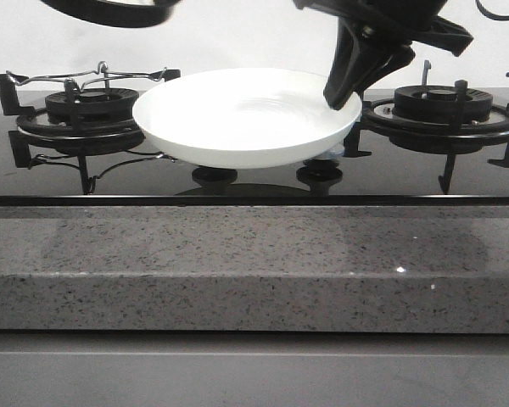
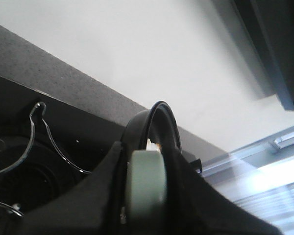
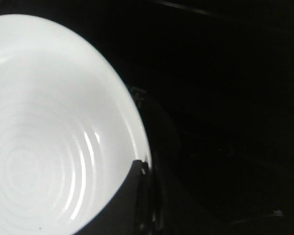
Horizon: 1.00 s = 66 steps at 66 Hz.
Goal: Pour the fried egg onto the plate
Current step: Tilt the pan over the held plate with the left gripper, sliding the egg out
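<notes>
Biggest risk I see: the round shallow white plate (image 1: 246, 116) is held off the black glass hob (image 1: 153, 174) by its rim alone, pinched at the right edge by my right gripper (image 1: 346, 91); once the egg lands, or if the arm jolts, the plate could pivot or slip from that edge grip and drop on the stove. Next risk: the pour misses. The black frying pan (image 1: 110, 10) hangs above the left side, only its underside visible at the top of front view, so I can't confirm it is centred over the plate. Left gripper (image 2: 146, 196) is clamped on the pale green pan handle (image 2: 146, 183), jaws narrow around it. Right jaws are closed on the plate rim (image 3: 137, 169). Plate looks clean, empty, glossy, with faint concentric rings in the well, roughly level, between the two black iron burner grates (image 1: 76, 110). The small fried egg (image 2: 153, 143): just a white-and-orange sliver at the pan edge in left wrist view, apparently in the pan; otherwise hidden.
</notes>
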### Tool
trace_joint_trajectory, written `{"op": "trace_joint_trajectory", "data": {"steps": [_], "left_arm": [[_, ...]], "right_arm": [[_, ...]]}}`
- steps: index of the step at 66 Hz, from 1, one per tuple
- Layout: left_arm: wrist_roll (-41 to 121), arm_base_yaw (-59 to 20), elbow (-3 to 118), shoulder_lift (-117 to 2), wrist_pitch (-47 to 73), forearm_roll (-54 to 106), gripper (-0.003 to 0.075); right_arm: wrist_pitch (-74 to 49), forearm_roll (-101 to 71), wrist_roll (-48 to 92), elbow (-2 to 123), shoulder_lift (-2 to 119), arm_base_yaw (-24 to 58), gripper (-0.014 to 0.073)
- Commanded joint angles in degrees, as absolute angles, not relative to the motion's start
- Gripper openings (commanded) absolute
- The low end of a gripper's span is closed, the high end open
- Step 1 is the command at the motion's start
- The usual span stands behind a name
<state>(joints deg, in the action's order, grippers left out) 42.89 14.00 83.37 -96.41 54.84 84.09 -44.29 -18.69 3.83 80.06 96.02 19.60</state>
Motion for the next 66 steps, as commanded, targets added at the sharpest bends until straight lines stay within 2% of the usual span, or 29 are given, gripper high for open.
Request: {"op": "trace_joint_trajectory", "data": {"steps": [1, 15, 38, 66], "left_arm": [[45.3, 10.6, 82.1, -90.2, 53.2, 88.1, -0.0020], [53.7, 4.8, 76.9, -83.4, 50.1, 86.2, -0.0020], [64.0, -3.5, 76.6, -76.4, 41.4, 79.7, -0.0020], [94.4, -15.7, 76.6, -76.2, 37.6, 77.4, -0.0020]], "right_arm": [[-42.2, -19.0, 4.0, 81.4, 93.8, 19.3, -0.0069], [-42.2, -19.0, 4.0, 81.4, 93.8, 19.3, -0.0069], [-42.2, -19.0, 4.0, 81.4, 93.8, 19.3, -0.0069], [-42.2, -19.0, 4.0, 81.4, 93.8, 19.3, -0.0069]]}}
